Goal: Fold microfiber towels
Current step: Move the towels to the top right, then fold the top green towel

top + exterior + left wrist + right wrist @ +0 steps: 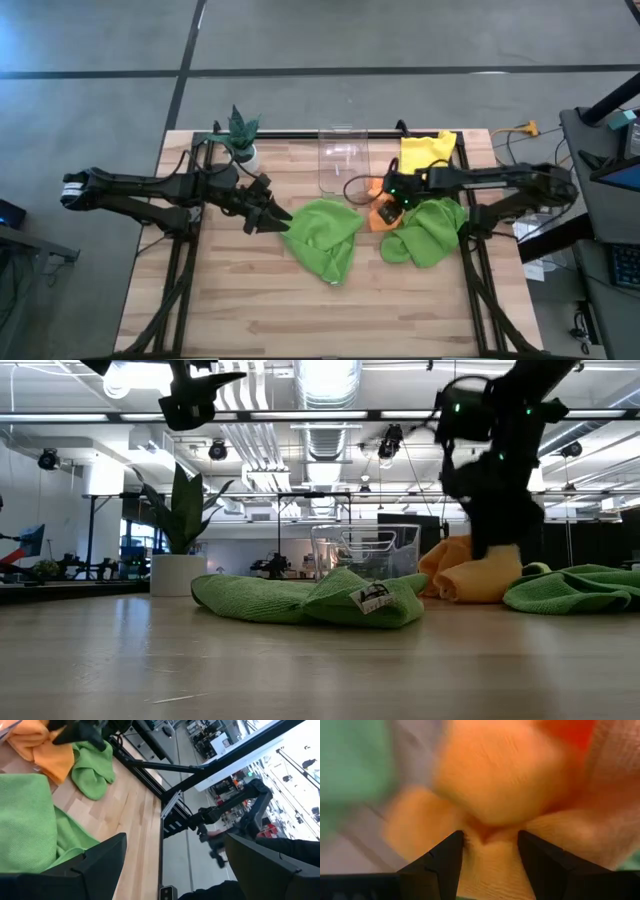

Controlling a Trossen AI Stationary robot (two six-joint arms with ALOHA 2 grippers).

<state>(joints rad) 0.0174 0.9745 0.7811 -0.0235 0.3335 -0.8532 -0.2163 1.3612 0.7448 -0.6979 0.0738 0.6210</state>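
High view, left gripper [272, 216]: over the wooden table [240, 300], left of centre, fingers spread and holding nothing, tips just beside the left edge of the middle lime green towel [325, 235].
High view, middle lime green towel: a bunched heap near the table's centre, long axis running from upper left to lower right, narrowing to a point toward the near edge.
High view, right gripper [385, 205]: down on the orange towel [381, 215], which lies crumpled between the two green cloths, just in front of the clear plastic bin [340, 155].
High view, second lime green towel [428, 232]: bunched at the right, touching the orange one, long axis sloping down toward the left.
High view, yellow towel [428, 150]: flat at the far right corner, just behind the right gripper.
High view, potted plant [241, 135]: at the far left edge.
Low view, green heap [310, 598]: lies low and wide, long axis across the picture, a label showing on its right end.
Low view, orange cloth [470, 572]: stands higher in a lump, the right arm coming down onto it.
Left wrist view, fingers [97, 865]: wide apart, with bare table and green cloth [30, 820] between and beyond them.
Right wrist view, fingers [442, 865]: partly closed, pinching a fold of orange cloth [495, 795] between them.
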